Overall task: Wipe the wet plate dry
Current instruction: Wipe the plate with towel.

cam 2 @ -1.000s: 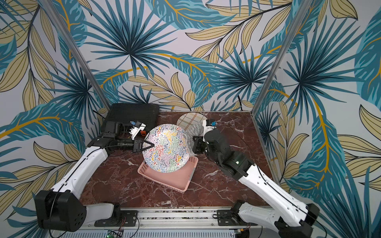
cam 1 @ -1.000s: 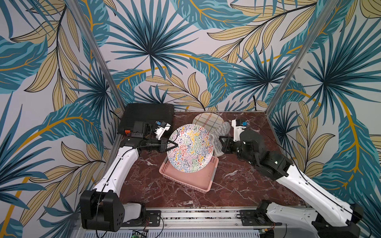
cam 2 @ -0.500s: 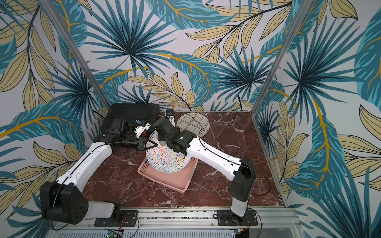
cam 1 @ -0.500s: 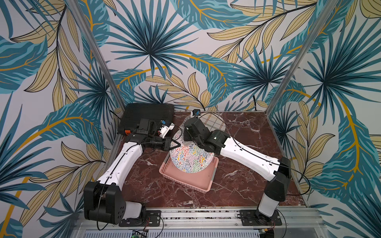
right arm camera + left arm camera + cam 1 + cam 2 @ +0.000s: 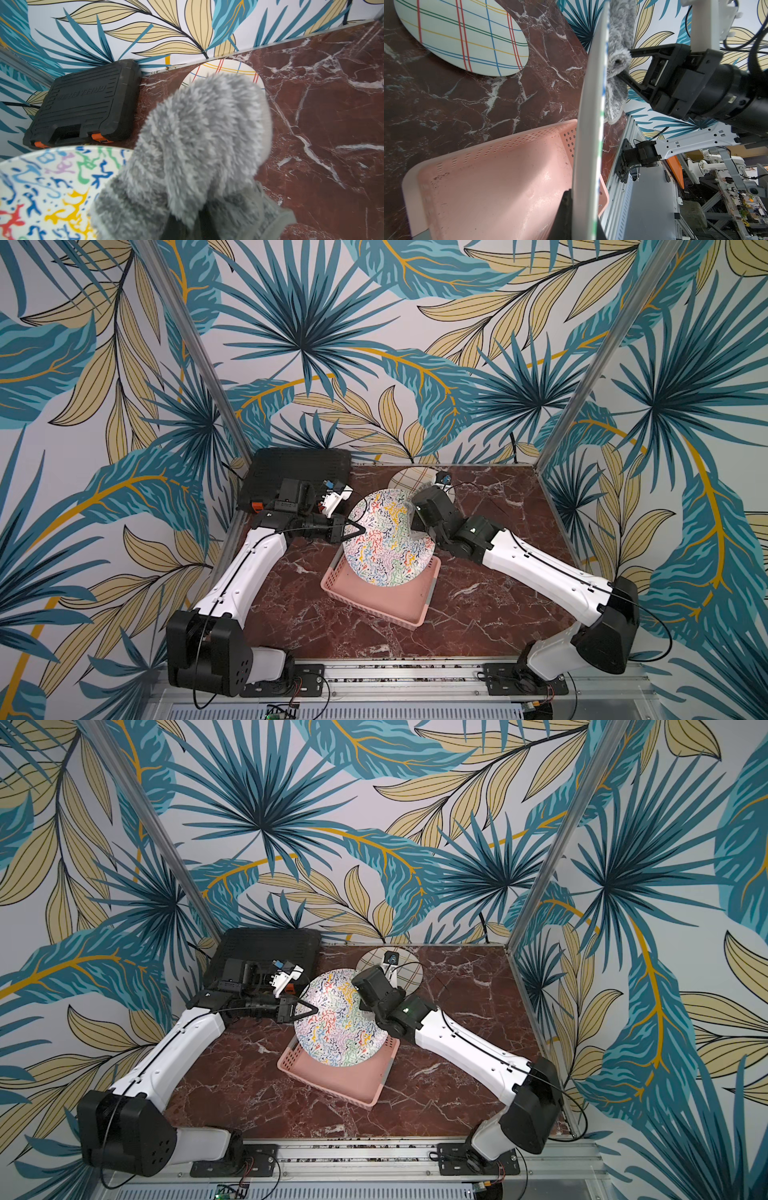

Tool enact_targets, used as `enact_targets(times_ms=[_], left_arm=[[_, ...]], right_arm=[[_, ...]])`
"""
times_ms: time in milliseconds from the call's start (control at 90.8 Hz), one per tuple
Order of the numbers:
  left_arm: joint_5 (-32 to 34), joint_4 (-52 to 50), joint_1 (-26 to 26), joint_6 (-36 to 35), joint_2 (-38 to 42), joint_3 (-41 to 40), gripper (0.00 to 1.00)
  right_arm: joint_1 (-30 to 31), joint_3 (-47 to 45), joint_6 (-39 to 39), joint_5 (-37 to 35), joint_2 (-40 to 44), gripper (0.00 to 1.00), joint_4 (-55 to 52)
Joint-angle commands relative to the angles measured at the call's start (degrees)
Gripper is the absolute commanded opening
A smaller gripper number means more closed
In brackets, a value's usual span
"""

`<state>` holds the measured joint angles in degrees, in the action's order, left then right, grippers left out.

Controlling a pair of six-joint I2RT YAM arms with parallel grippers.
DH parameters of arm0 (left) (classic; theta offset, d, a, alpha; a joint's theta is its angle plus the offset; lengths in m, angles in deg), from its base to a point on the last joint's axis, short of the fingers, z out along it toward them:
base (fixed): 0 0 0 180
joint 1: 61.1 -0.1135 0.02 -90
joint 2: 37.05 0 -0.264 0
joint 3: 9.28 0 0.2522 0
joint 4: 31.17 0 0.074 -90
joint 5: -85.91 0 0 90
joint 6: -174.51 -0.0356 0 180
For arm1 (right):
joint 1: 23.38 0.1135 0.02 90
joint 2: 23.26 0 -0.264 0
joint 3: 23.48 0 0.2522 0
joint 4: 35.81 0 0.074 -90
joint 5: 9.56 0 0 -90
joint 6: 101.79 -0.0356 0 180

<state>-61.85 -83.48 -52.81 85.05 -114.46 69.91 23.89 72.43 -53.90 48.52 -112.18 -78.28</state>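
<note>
The plate (image 5: 386, 543) (image 5: 336, 1027), white with colourful squiggles, stands tilted on edge over a pink basket (image 5: 374, 601). My left gripper (image 5: 360, 529) (image 5: 313, 1009) (image 5: 581, 218) is shut on the plate's left rim (image 5: 591, 104). A grey fluffy cloth (image 5: 616, 62) (image 5: 197, 145) is pinched in my shut right gripper (image 5: 626, 63) (image 5: 187, 226). The cloth presses against the patterned face (image 5: 52, 187) near the upper right rim. In both top views the right wrist covers most of the cloth.
A plaid plate (image 5: 405, 481) (image 5: 463, 37) (image 5: 224, 66) lies flat on the marble table by the back wall. A black tool case (image 5: 299, 472) (image 5: 83, 104) fills the back left corner. The basket (image 5: 332, 1077) (image 5: 488, 176) sits mid-table.
My right gripper swept the cloth across the plate's face to the upper left, then back to the upper right rim. The left gripper kept hold of the plate, which barely moved.
</note>
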Motion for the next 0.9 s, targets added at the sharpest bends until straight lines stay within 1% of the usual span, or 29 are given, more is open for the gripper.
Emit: enact_targets(times_ms=[0, 88, 176, 242, 308, 397, 441, 540, 716, 749, 815, 892], left_arm=[[-5.5, 3.4, 0.5, -0.5, 2.1, 0.2, 0.0], [-5.3, 3.5, 0.5, -0.5, 2.1, 0.0, 0.0], [-5.2, 3.6, 0.5, -0.2, 2.2, 0.0, 0.0], [-5.2, 3.6, 0.5, -0.1, 2.3, 0.0, 0.0], [-5.3, 3.6, 0.5, -0.1, 2.6, 0.0, 0.0], [-5.3, 3.7, 0.5, -0.1, 3.0, -0.1, 0.0], [-5.4, 3.7, 0.5, -0.1, 3.2, -0.2, 0.0], [-5.8, 4.0, 0.5, 0.2, 3.5, -0.3, 0.0], [-6.1, 4.2, 0.5, 0.3, 3.8, -0.2, 0.0], [-6.3, 4.3, 0.5, 0.4, 3.8, -0.2, 0.0], [-6.4, 4.3, 0.5, 0.4, 3.8, -0.1, 0.0], [-6.1, 4.6, 0.5, 0.5, 3.9, -0.2, 0.0]], right_arm=[[4.2, 5.4, 3.9, 6.3, -6.1, 0.0, 3.3], [7.2, 11.2, 6.2, 8.7, -10.6, 0.0, 3.4], [9.1, 16.0, 6.9, 12.3, -14.1, 0.0, 3.1], [10.1, 18.0, 6.9, 13.4, -15.8, 0.0, 2.4], [10.3, 17.5, 6.1, 12.9, -15.6, 0.0, 1.6], [9.7, 13.1, 4.9, 10.6, -13.1, 0.0, 2.1], [8.7, 9.8, 3.5, 10.7, -11.5, 0.0, 3.0], [4.8, 0.8, -0.1, 10.8, -6.9, 0.0, 5.5], [-0.8, -12.5, -2.8, 6.6, 3.2, 0.0, 4.9], [-3.1, -14.8, -3.3, 6.6, 5.2, 0.0, 5.0], [-5.5, -18.5, -3.9, 7.2, 8.1, 0.0, 5.5], [-6.0, -20.1, -3.1, 7.7, 10.0, 0.0, 6.1]])
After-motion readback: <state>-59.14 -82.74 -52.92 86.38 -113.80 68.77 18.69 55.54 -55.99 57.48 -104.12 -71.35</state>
